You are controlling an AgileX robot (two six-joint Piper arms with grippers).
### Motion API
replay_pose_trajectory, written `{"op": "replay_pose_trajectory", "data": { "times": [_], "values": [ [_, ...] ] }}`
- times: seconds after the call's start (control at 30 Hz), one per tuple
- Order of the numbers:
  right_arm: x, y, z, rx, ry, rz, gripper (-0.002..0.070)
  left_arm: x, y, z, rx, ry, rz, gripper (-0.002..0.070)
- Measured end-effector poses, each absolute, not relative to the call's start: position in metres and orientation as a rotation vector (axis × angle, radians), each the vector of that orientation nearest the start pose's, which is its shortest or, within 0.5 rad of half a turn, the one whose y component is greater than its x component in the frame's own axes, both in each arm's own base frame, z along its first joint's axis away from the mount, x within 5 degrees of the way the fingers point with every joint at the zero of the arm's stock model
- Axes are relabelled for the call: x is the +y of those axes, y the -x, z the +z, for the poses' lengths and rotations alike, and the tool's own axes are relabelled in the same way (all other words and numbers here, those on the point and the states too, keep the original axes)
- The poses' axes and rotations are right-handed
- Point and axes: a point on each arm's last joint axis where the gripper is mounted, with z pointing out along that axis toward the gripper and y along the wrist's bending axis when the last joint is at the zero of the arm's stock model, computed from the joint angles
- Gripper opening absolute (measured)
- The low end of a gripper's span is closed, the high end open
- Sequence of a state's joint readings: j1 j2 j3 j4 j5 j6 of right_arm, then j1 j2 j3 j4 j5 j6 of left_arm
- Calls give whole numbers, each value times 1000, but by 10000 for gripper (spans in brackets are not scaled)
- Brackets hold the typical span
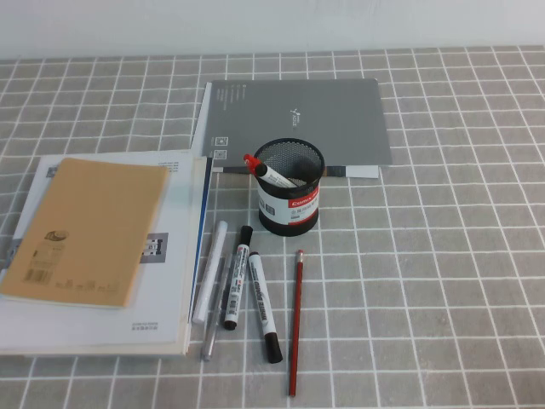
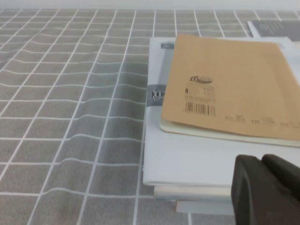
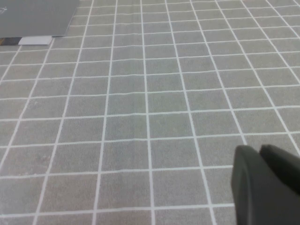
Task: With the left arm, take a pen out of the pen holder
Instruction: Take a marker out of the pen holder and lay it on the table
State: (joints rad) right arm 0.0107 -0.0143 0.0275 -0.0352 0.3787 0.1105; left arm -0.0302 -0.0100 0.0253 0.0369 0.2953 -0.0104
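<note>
Not begun — the red-capped marker [image 1: 271, 173] sits in the mesh pen holder [image 1: 289, 204]; left gripper [image 2: 261, 162], closed, hangs by the tan notebook [image 2: 225, 84], right gripper [image 3: 259, 151] closed over tablecloth [image 3: 140, 117].

The left gripper [image 2: 260, 160] hangs low on the robot's left side, and its two dark jaws are pressed together and hold nothing. The right gripper [image 3: 259, 150] hangs low on the right side in the same pose, its jaws also closed together and empty.
</note>
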Motion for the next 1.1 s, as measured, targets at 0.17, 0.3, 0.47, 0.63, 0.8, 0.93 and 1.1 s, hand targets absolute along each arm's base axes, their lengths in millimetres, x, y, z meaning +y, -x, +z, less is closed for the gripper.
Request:
{"op": "replay_pose_trajectory", "data": {
  "times": [0.17, 0.3, 0.47, 0.63, 0.8, 0.93, 1.1],
  "values": [
    [-1, -52, 171, 1874, -72, 49, -13, -1, -55, 179, 1792, -42, 6, -3],
    [-1, -52, 171, 1874, -72, 49, -13, -1, -55, 180, 1778, -33, -2, -3],
    [-1, -52, 171, 1874, -72, 49, -13, -1, -56, 185, 1717, 2, -35, -3],
    [-1, -52, 171, 1874, -72, 49, -13, -1, -56, 190, 1671, 12, -47, -3],
    [-1, -52, 171, 1874, -72, 49, -13, -1, -56, 191, 1657, 52, -85, -3],
    [-1, -52, 171, 1874, -72, 49, -13, -2, -57, 197, 1586, 177, -219, -3],
    [-1, -52, 171, 1874, -72, 49, -13, -2, -55, 215, 1364, 302, -414, -3]
  ]
}}
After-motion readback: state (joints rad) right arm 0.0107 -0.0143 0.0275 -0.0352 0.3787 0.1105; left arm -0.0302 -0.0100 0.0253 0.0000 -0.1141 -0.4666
